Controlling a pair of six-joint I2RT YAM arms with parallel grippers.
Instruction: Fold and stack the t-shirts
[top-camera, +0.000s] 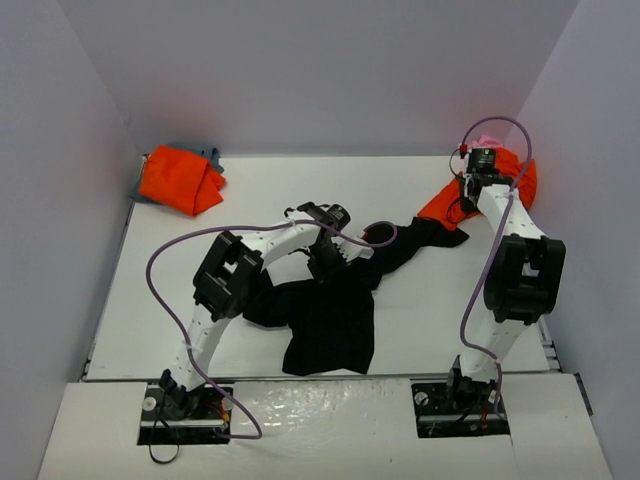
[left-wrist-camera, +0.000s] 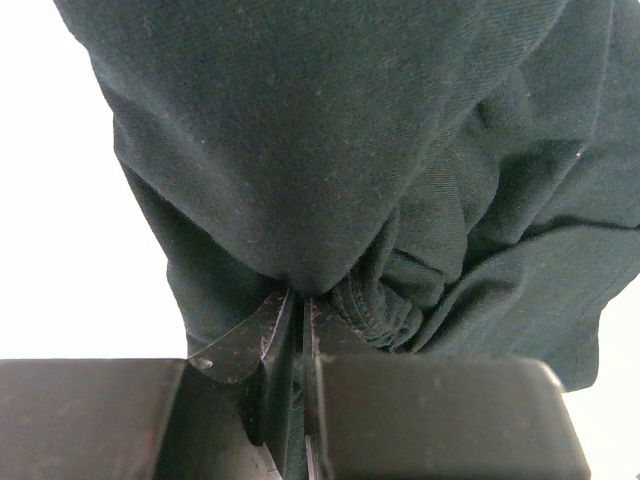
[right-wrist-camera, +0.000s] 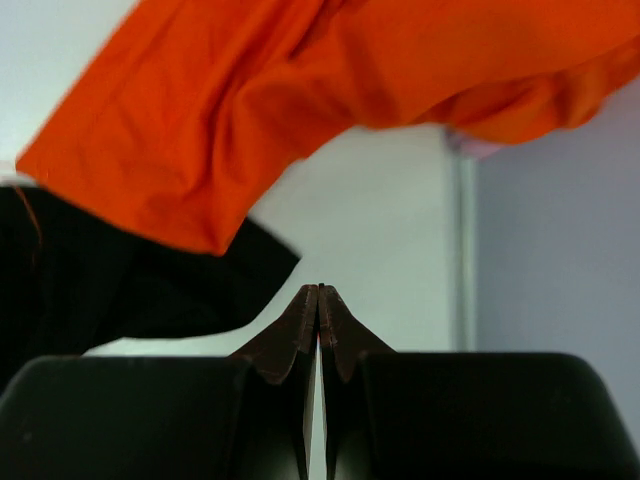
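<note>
We find a white tabletop (top-camera: 150, 300) enclosed by pale grey walls (top-camera: 330, 70). A crumpled black cotton t-shirt (top-camera: 330, 330) lies mid-table, one part trailing towards the right rear. The left gripper (left-wrist-camera: 300, 300) sits over its upper edge, and the left wrist view shows the jaws clenched on a gathered fold of this black cloth, which bunches directly ahead of the tips. The right gripper (right-wrist-camera: 319, 292) is at the right rear, jaws pressed together with nothing between them. A rumpled bright orange t-shirt (right-wrist-camera: 300, 100) lies just beyond its tips, untouched, beside a pink cloth t-shirt (top-camera: 488, 141). At the left rear, a second bright orange t-shirt (top-camera: 180, 180) rests on a blue-grey t-shirt (top-camera: 138, 193)
</note>
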